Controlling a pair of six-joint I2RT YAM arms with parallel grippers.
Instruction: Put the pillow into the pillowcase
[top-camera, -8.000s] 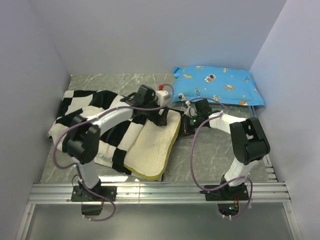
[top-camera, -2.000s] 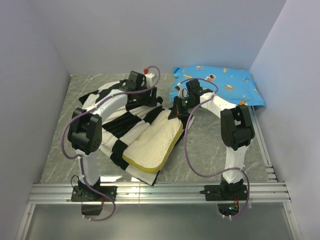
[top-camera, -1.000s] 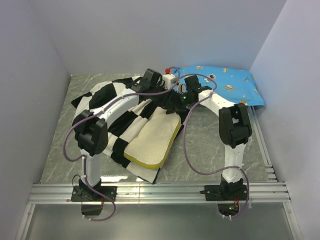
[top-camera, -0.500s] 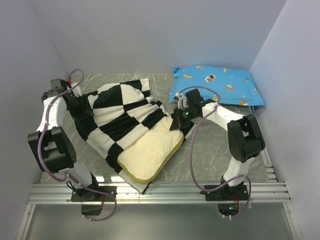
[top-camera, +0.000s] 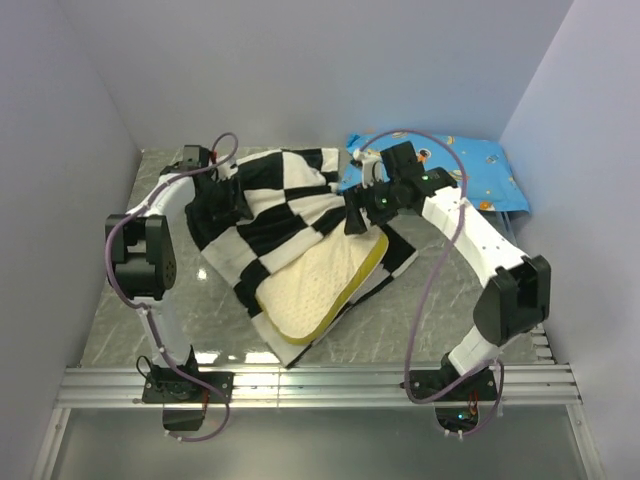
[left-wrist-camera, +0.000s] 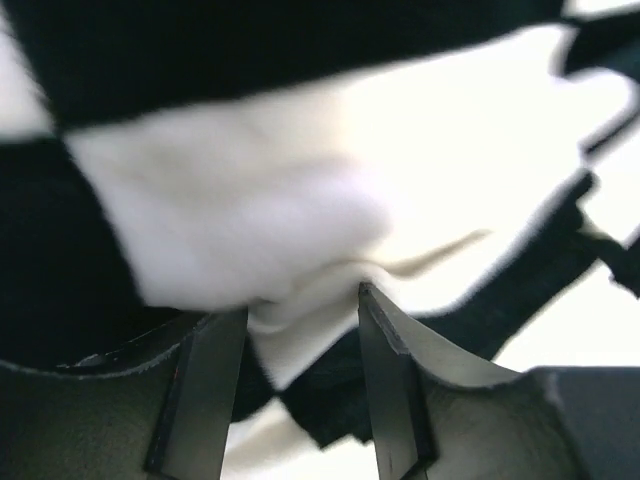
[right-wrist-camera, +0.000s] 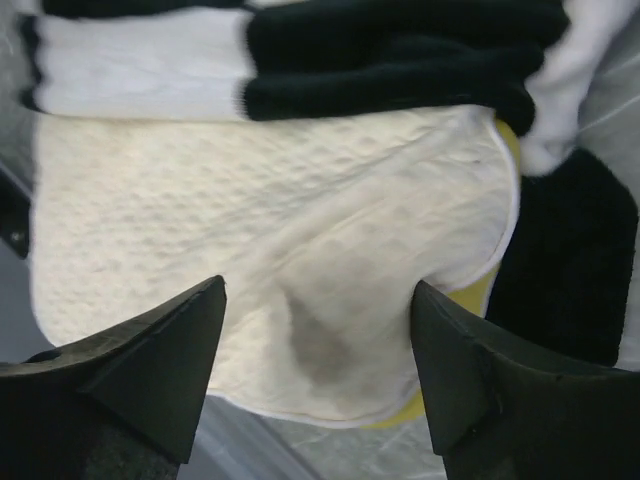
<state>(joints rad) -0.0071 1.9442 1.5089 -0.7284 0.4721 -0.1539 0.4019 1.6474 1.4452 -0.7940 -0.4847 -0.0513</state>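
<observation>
Top external: large black-and-white checkerboard fabric pillowcase (top-camera: 270, 215) bunched and draped across the middle of the grey marbled worktop (top-camera: 430, 300). Cream dotted rectangular pillow (top-camera: 315, 280) with olive-yellow piping lying partly inside it. Far end covered by checkered cloth, rounded near end exposed toward the arm bases, more checkered cloth showing past its right and near sides. At the case's far left edge, among the folds, the left tool (top-camera: 222, 200). Just over the pillow's far right corner, beside gathered cloth, the right tool (top-camera: 355, 218). Blue cartoon-print pillow (top-camera: 470, 170) in the far right corner, behind the right arm.

Left wrist: very close and blurred. Here the left tool (left-wrist-camera: 297, 305) part open over a fold of the pillowcase (left-wrist-camera: 250, 210), white cloth seen between 2 dark fingers (left-wrist-camera: 200, 400) but not pinched. Black squares above and to the left.

Right wrist: right tool (right-wrist-camera: 317, 290) released, 2 dark fingers (right-wrist-camera: 150, 360) spread wide, nothing between them, poised over the pillow (right-wrist-camera: 200, 190). Cannot tell whether touching it. Pillowcase (right-wrist-camera: 380, 50) banded black and white across the pillow's upper edge and down its right side. Strip of yellow piping (right-wrist-camera: 480, 290) peeking out at lower right.
</observation>
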